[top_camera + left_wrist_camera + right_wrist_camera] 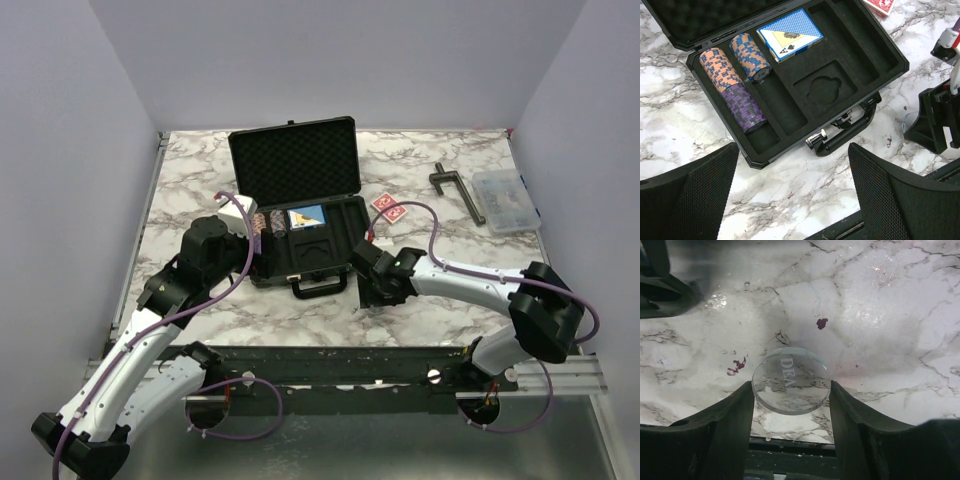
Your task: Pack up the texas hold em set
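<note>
With our right gripper (pixel 791 391) pinching the dealer button (pixel 790 377) by its rim and our left gripper (pixel 794 152) spread empty, we lift level toward the case's (pixel 295 160) recess (pixel 824 89) at ten o'clock.

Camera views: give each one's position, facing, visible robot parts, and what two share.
Top external: above and behind the bases, looking down on the marble table and open case; left arm and right arm show.
Left wrist: on the left arm, looking down into the case at chip stacks and blue deck; open left gripper frames it.
Right wrist: looking down at the table; right gripper holds a clear dealer disc.
Shared: top and left wrist both show case and deck.
</note>
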Available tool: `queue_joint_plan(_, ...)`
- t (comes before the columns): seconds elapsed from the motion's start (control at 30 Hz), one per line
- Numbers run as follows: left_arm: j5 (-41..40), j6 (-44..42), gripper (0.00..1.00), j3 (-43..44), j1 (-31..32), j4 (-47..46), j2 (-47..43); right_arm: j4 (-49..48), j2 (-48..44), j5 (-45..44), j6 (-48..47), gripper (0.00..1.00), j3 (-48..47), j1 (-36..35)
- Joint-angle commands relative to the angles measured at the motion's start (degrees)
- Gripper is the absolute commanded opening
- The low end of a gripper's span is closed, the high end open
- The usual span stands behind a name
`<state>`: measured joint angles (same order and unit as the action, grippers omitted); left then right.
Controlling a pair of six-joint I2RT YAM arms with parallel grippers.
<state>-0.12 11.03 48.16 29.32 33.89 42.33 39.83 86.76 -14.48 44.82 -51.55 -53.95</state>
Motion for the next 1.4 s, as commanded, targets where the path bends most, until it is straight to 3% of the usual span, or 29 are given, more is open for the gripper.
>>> queue_joint_plan(0.0, -1.02, -0.66, 0.90, -0.59, -0.05, -0.51, -0.33, 3.46, -3.07, -2.61, -0.89, 0.10, -2.75, -0.21)
queue_joint_plan(0.27, -1.03, -0.65, 0.90, -0.61, -0.05, -0.50, -0.24, 5.36, -6.53, -2.81, -2.48, 0.01, -4.63, -0.20)
queue_joint_plan(0.7, -1.41, -0.66, 0.90, -0.61, -0.05, -0.50, -0.06, 4.96, -7.39, -3.10, -8.31, 0.01, -10.02, -0.19)
queue_joint_plan(1.37, -4.40, -0.57, 0.90, -0.65, -0.05, -0.62, -1.89, 1.04, 6.53, -1.85, -15.58, 0.00, -28.10, -0.21)
